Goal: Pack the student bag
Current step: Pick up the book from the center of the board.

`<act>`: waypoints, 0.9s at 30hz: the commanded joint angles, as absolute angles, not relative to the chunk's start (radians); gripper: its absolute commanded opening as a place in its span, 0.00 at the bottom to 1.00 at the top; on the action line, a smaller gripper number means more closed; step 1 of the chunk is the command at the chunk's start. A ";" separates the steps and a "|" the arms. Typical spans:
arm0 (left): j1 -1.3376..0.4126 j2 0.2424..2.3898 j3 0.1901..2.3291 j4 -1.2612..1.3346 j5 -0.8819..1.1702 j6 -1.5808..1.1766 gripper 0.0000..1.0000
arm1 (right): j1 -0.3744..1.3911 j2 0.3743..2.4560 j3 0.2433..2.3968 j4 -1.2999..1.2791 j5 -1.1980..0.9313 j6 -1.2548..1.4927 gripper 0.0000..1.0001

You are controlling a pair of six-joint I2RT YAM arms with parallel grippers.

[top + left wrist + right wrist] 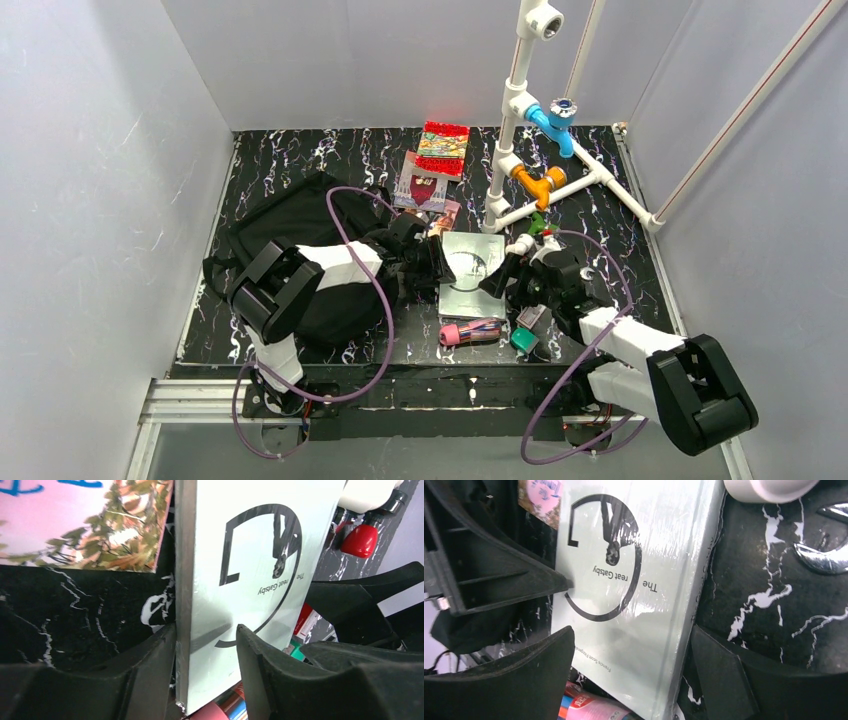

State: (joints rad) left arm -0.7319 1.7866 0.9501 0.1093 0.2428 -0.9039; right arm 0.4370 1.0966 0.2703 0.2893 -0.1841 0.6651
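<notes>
Centrally, pale green book (470, 265), left gripper (206, 630) astride its left edge, right gripper (631, 635) wide open astride its right edge, student bag (300, 215) lying left.

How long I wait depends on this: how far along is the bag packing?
Done: nothing visibly packed; the backpack lies at the left, its inside unseen. In hand: the left gripper and right gripper straddle the pale green book, firm grip unclear. Left: that book, the red book, the pink book, the pencil case, a small green item.
</notes>
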 commanded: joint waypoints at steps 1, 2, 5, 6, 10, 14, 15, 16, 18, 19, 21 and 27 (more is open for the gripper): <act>-0.733 1.843 0.936 0.057 0.249 -0.909 0.44 | 0.436 1.141 0.200 0.643 -0.412 0.771 0.91; -0.733 1.845 0.935 0.058 0.247 -0.912 0.42 | 0.436 1.147 0.191 0.712 -0.438 0.806 0.90; -0.733 1.850 0.929 0.067 0.259 -0.928 0.38 | 0.436 1.149 0.150 0.904 -0.479 0.957 0.85; -0.733 1.851 0.924 0.071 0.269 -0.935 0.37 | 0.436 1.143 0.139 0.940 -0.480 0.997 0.84; -0.738 1.841 0.890 0.118 0.298 -0.971 0.34 | 0.437 1.101 0.136 0.990 -0.491 1.094 0.81; -0.738 1.792 0.846 0.147 0.280 -1.005 0.32 | 0.439 1.067 0.133 0.982 -0.430 1.119 0.81; -0.737 1.782 0.838 0.151 0.280 -1.010 0.32 | 0.440 1.066 0.124 0.993 -0.405 1.122 0.80; -0.737 1.773 0.833 0.153 0.285 -1.013 0.32 | 0.444 1.068 0.115 1.016 -0.384 1.128 0.79; -0.738 1.758 0.823 0.155 0.305 -1.023 0.32 | 0.454 1.086 0.104 1.104 -0.369 1.144 0.77; -0.739 1.753 0.817 0.158 0.315 -1.030 0.32 | 0.458 1.096 0.102 1.141 -0.367 1.153 0.76; -0.739 1.738 0.801 0.171 0.322 -1.041 0.31 | 0.462 1.106 0.106 1.149 -0.364 1.157 0.73; -0.740 1.752 0.811 0.181 0.343 -1.034 0.30 | 0.521 1.102 0.126 1.042 -0.347 0.975 0.63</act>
